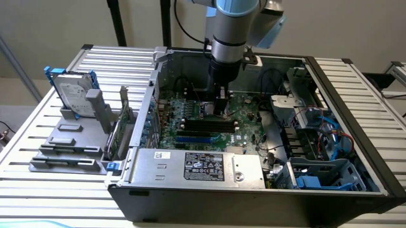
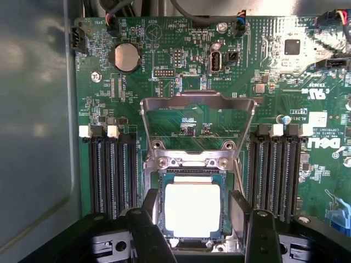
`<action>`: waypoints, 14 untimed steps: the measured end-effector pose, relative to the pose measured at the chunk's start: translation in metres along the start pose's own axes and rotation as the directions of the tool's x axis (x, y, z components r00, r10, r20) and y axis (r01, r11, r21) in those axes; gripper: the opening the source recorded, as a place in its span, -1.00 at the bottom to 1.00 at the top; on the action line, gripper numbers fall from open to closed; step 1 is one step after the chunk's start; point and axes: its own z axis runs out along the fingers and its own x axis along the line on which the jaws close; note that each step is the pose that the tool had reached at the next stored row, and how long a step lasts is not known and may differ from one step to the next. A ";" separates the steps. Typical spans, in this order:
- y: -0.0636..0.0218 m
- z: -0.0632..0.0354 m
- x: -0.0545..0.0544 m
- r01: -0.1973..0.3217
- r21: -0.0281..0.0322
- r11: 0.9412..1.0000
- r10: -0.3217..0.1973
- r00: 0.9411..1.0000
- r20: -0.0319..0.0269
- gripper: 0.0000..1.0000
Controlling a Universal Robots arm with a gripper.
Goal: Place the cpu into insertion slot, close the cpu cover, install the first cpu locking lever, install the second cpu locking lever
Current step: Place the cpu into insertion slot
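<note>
The first step is looking done: the cpu is lying flat in the insertion slot on the green board, which is sitting inside the open computer case in the middle of the exterior view. The pincer is hanging just over it with its jaws standing wide, one finger either side of the chip, gripping nothing. The cpu cover is standing swung up off the slot, so closing it and setting both locking levers are remaining.

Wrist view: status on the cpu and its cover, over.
Hand open, straddling the pale silver-grey square cpu. Cpu lying in silver-rimmed insertion slot. Thin silver frame cpu cover raised, not yet closed.
</note>
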 end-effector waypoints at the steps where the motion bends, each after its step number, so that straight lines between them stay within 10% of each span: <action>1: -0.0006 -0.0036 0.000 0.000 0.000 1.000 0.000 1.000 -0.001 0.25; 14: -0.0267 -0.0288 -0.012 0.000 0.000 1.000 0.000 1.000 -0.011 -0.76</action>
